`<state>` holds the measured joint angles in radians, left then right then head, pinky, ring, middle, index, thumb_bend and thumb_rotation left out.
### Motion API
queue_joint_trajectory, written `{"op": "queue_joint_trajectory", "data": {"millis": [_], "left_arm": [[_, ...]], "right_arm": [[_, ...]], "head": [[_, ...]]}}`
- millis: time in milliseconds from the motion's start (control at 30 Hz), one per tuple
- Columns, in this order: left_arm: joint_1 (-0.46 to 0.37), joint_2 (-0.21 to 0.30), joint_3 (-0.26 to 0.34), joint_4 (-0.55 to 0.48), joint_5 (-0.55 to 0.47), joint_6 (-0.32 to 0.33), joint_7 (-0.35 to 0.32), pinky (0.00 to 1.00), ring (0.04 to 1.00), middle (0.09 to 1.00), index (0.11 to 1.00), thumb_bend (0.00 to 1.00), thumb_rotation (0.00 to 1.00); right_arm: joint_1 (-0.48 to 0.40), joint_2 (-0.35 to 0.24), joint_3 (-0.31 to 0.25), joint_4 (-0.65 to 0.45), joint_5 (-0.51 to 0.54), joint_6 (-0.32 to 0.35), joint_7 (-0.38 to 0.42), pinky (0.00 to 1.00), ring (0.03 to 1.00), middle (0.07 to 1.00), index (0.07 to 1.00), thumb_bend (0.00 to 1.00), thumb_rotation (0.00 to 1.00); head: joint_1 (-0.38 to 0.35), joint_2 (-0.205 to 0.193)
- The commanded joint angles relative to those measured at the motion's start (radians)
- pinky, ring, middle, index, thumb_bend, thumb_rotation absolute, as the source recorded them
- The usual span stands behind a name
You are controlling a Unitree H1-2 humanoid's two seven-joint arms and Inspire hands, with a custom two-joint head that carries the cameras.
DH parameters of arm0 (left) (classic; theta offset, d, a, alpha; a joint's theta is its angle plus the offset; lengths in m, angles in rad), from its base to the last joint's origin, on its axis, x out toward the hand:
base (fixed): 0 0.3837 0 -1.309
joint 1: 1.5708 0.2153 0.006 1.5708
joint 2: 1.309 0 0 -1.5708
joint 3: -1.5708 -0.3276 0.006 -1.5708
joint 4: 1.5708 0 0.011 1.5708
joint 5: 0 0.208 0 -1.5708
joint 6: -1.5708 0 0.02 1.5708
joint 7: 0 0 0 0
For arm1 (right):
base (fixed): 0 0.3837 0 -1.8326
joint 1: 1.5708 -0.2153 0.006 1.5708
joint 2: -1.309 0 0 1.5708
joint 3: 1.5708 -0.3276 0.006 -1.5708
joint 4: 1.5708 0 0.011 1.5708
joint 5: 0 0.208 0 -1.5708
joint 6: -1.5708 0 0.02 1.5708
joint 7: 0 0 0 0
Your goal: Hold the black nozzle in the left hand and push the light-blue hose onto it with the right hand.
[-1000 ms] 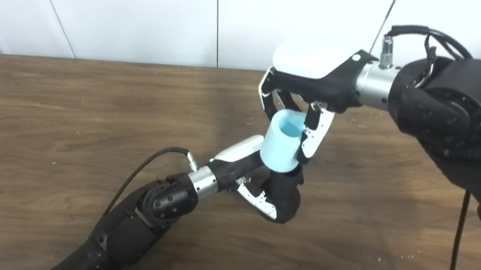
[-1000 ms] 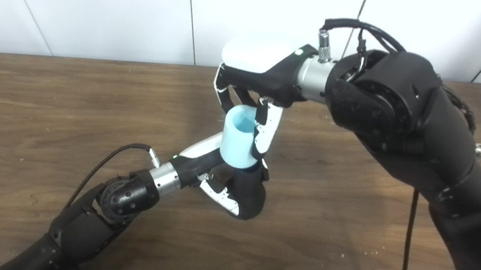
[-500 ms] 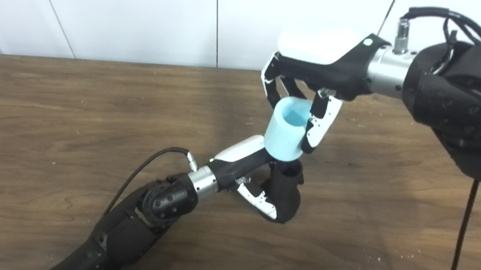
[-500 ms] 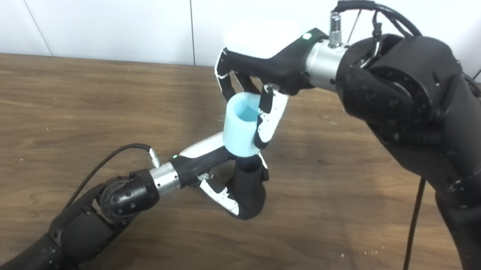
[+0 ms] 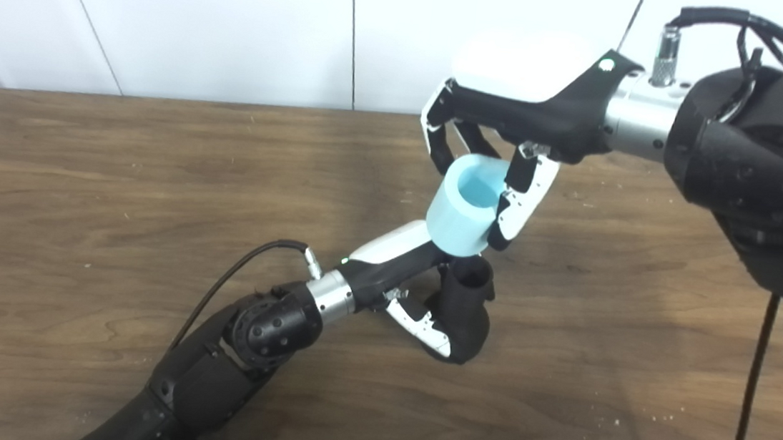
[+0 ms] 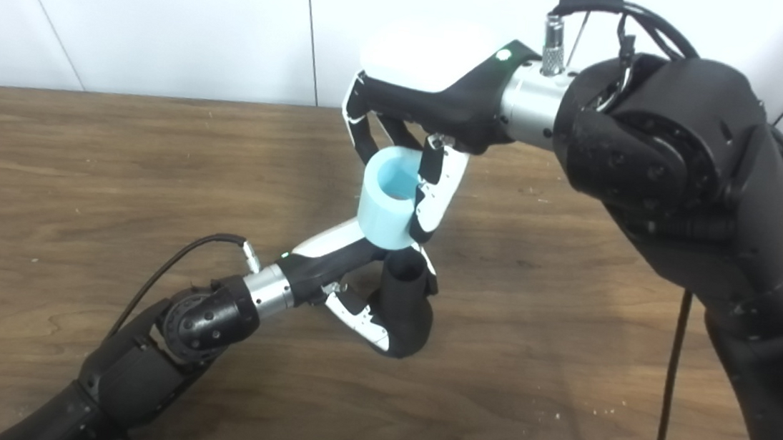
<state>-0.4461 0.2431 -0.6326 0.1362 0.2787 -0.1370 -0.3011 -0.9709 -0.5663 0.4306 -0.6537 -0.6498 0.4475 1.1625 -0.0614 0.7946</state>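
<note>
My left hand (image 5: 404, 279) is shut on the black nozzle (image 5: 465, 313), a curved black tube standing upright on the table (image 5: 80, 168) with its open mouth facing up. My right hand (image 5: 509, 116) is shut on the light-blue hose (image 5: 463, 205), a short wide cylinder, with fingers and thumb around its upper rim. The hose hangs just above the nozzle's mouth, a little to its left and tilted, apart from it. The same shows in the right eye view: hose (image 6: 388, 198), nozzle (image 6: 403, 307), right hand (image 6: 417, 100), left hand (image 6: 337, 265).
The brown wooden table runs to a white panelled wall (image 5: 238, 18) behind. A black cable (image 5: 748, 398) hangs from my right arm over the table's right side. Small crumbs lie on the wood near the front right.
My right hand has lifted the light-blue hose up off the nozzle's top and slightly left; the nozzle's open mouth now shows. My left hand and the nozzle have not moved.
</note>
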Motion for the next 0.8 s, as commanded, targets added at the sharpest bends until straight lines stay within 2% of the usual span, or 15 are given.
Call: {"op": "queue_joint_trajectory", "data": {"millis": [0, 267, 767], "left_arm": [[0.078, 0.035, -0.075, 0.062, 0.063, 0.104, -0.143, 0.60, 0.565, 0.502, 0.480, 0.50, 0.09], [0.074, 0.035, -0.073, 0.061, 0.056, 0.104, -0.148, 0.60, 0.565, 0.504, 0.480, 0.50, 0.08], [0.077, 0.033, -0.072, 0.060, 0.056, 0.104, -0.152, 0.58, 0.556, 0.502, 0.482, 0.50, 0.08]], "right_arm": [[-0.067, -0.010, -0.011, -0.031, -0.014, 0.022, 0.107, 0.03, 0.116, 0.213, 0.482, 0.52, 0.11], [-0.068, -0.025, 0.005, -0.026, 0.006, 0.022, 0.107, 0.05, 0.127, 0.230, 0.484, 0.52, 0.12], [-0.104, -0.072, 0.071, -0.004, 0.053, 0.022, 0.107, 0.04, 0.127, 0.233, 0.485, 0.52, 0.12]], "head": [[-0.001, 0.001], [-0.001, 0.001], [-0.001, 0.007]]}}
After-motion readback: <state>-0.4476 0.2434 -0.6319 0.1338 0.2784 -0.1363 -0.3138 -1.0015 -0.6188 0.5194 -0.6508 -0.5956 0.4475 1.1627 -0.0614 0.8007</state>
